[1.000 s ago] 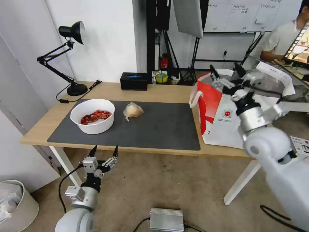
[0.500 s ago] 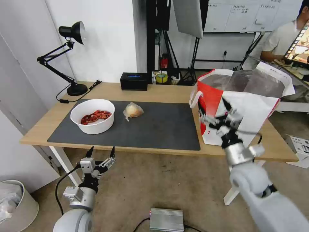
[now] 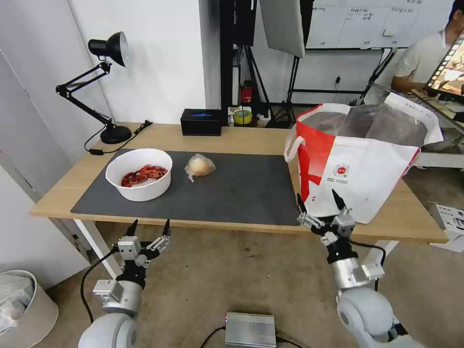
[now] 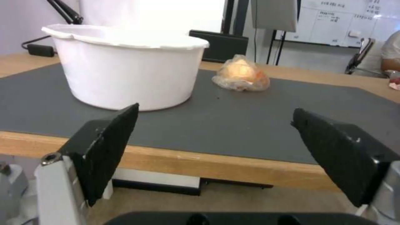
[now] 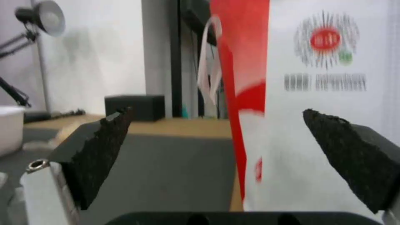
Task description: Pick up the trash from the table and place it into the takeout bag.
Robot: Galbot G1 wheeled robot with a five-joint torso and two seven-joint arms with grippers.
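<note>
bowl on mat | right claw open, empty, before takeout bag | left claw open

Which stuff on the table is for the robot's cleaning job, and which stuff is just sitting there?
For the job: the white bowl of red shells, the small clear bag with a yellowish lump, the takeout bag.

Just sitting there: the black desk lamp, the black box, the tape roll.

Right gripper gapes wide, empty. Between its fingertips and close ahead stands the takeout bag, white loop handle hanging. Beyond the other fingertip: black box.
</note>
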